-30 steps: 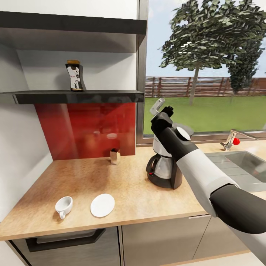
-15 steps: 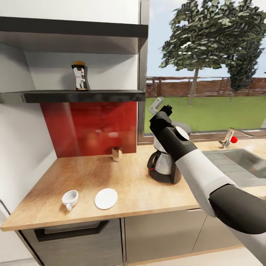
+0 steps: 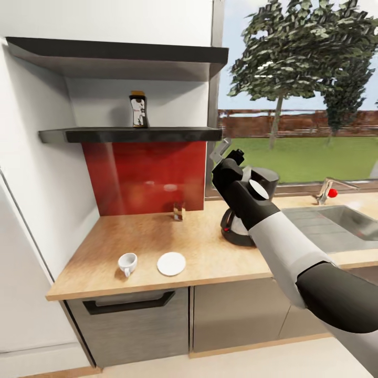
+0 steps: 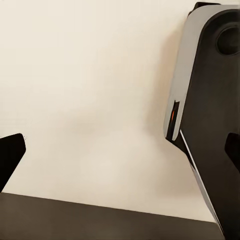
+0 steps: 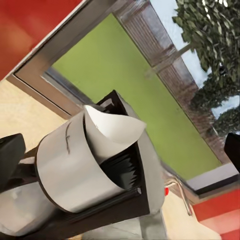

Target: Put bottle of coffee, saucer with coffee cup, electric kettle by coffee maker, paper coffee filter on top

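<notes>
This is a home kitchen: a wooden countertop (image 3: 199,252) with grey drawers (image 3: 131,320), a steel sink (image 3: 336,223) with tap (image 3: 328,190), a red backsplash (image 3: 147,176) and wall shelves (image 3: 131,135).

Paper coffee filter (image 5: 111,131) atop coffee maker (image 5: 85,170)

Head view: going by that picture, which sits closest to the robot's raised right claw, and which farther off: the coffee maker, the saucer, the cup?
From the right gripper:
1. Coffee maker, just under and behind the arm.
2. Saucer, leftward, near the counter's front edge.
3. Coffee cup, farther left beside the saucer.
</notes>
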{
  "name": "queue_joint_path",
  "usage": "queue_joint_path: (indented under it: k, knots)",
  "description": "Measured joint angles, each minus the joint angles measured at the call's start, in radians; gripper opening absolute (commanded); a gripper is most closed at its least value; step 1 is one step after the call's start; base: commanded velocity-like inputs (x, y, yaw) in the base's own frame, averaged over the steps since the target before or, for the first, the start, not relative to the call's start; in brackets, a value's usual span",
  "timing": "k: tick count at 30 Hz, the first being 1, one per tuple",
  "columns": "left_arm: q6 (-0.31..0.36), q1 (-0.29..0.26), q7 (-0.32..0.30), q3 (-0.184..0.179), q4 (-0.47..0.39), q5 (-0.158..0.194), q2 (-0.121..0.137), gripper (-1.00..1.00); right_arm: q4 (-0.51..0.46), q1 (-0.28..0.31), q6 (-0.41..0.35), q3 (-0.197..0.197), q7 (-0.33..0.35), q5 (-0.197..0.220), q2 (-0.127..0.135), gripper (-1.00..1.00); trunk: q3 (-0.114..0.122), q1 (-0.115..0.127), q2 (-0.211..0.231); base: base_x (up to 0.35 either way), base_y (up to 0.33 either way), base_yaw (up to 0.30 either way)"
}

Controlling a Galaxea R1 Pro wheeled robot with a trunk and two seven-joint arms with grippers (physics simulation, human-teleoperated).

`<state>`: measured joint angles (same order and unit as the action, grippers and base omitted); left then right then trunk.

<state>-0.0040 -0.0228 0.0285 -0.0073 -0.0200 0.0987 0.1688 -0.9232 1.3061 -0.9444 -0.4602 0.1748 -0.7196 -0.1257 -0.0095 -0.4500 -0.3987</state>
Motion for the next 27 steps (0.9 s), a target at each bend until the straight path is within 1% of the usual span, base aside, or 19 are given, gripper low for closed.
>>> queue_joint_path:
  k: [5,6,7,8,12,14,15,16,18,19,20,21,23,24,25,26,27]
  knots:
    - [0.0,0.0,0.0,0.0,0.0,0.0,0.0,1.0,0.001,0.0,0.0,0.0,-0.001,0.0,0.0,1.0,0.0,0.0,0.0,-0.246,0.238,0.0]
    - [-0.002,0.0,0.0,0.0,-0.001,-0.001,0.001,1.0,0.009,0.0,-0.001,0.001,0.0,0.025,0.0,1.0,0.0,0.0,0.0,-0.144,0.151,0.0]
    - [-0.003,0.0,-0.001,0.0,-0.001,-0.002,0.001,1.0,0.013,0.0,-0.001,0.001,0.0,0.082,0.0,1.0,0.0,0.0,0.0,-0.115,0.121,0.0]
    - [-0.003,0.0,0.0,0.0,-0.001,-0.002,0.001,1.0,0.014,0.0,-0.002,0.001,0.0,0.107,0.0,1.0,0.0,0.0,0.0,-0.073,0.077,0.0]
    - [-0.006,0.0,-0.002,0.0,-0.002,-0.003,0.002,1.0,0.013,0.0,-0.003,0.002,-0.002,0.307,0.003,1.0,0.0,0.0,0.0,-0.027,0.029,0.0]
    - [-0.009,0.0,-0.002,0.0,-0.002,-0.003,0.003,1.0,0.005,0.0,-0.003,0.013,-0.001,0.381,0.003,1.0,0.0,0.0,0.0,-0.006,0.007,0.0]
    - [-0.01,0.0,-0.002,0.0,-0.002,-0.003,0.003,1.0,0.002,0.0,-0.003,0.029,-0.001,0.412,0.002,1.0,0.0,0.0,0.0,-0.003,0.003,0.0]
    - [-0.01,0.0,-0.002,0.0,-0.002,-0.003,0.004,1.0,-0.002,0.0,-0.003,0.055,-0.001,0.444,0.001,1.0,0.0,0.0,0.0,-0.002,0.002,0.0]
    - [-0.008,0.0,-0.002,0.0,-0.002,-0.003,0.006,1.0,-0.023,0.0,-0.005,0.116,-0.001,0.517,-0.002,1.0,0.0,0.0,0.0,-0.001,0.001,0.0]
    - [-0.004,0.0,-0.002,0.002,-0.003,-0.003,0.007,1.0,-0.073,0.0,-0.027,0.167,-0.001,0.658,-0.021,1.0,0.0,0.0,0.0,0.0,0.0,0.0]
    - [-0.003,0.0,-0.002,0.002,-0.003,-0.004,0.008,1.0,-0.087,0.0,-0.036,0.177,0.002,0.707,-0.028,1.0,0.0,0.001,0.0,0.0,0.0,0.0]
    - [-0.002,0.0,-0.002,0.002,-0.003,-0.004,0.01,1.0,-0.098,0.0,-0.044,0.184,0.006,0.779,-0.035,1.0,0.0,0.0,0.0,0.0,0.0,0.0]
    - [0.0,0.0,-0.002,0.002,-0.003,-0.004,0.011,1.0,-0.108,0.0,-0.05,0.188,0.003,0.855,-0.041,1.0,0.0,0.0,0.0,0.0,0.0,0.0]
    - [0.0,0.0,-0.002,0.002,-0.002,-0.004,0.012,1.0,-0.111,0.0,-0.051,0.189,0.0,0.878,-0.043,1.0,0.0,0.0,0.0,0.0,0.0,0.0]
    - [0.001,0.0,-0.002,0.002,-0.002,-0.004,0.012,1.0,-0.114,0.001,-0.052,0.19,-0.002,0.893,-0.046,1.0,0.0,0.0,0.0,0.0,0.0,0.0]
    - [0.001,0.0,-0.002,0.002,-0.002,-0.004,0.012,1.0,-0.115,0.002,-0.053,0.191,-0.002,0.898,-0.048,1.0,0.0,0.0,0.0,0.0,0.0,0.0]
    - [0.001,0.0,-0.002,0.001,-0.001,-0.003,0.013,1.0,-0.116,0.003,-0.054,0.201,-0.008,0.908,-0.049,1.0,0.0,0.0,0.0,0.0,0.0,0.0]
